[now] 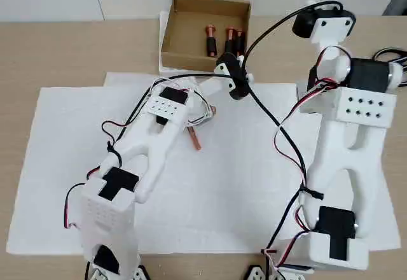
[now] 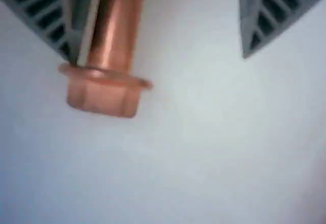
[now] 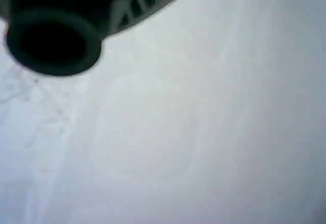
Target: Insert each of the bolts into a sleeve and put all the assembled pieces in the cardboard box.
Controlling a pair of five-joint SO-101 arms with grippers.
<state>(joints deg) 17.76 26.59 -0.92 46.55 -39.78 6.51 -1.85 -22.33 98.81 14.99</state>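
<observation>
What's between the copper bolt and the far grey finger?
Left wrist view: only bare white sheet between bolt and finger.

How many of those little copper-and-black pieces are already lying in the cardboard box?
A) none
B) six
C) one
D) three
D: the high view shows three assembled pieces lying side by side inside the cardboard box.
</observation>
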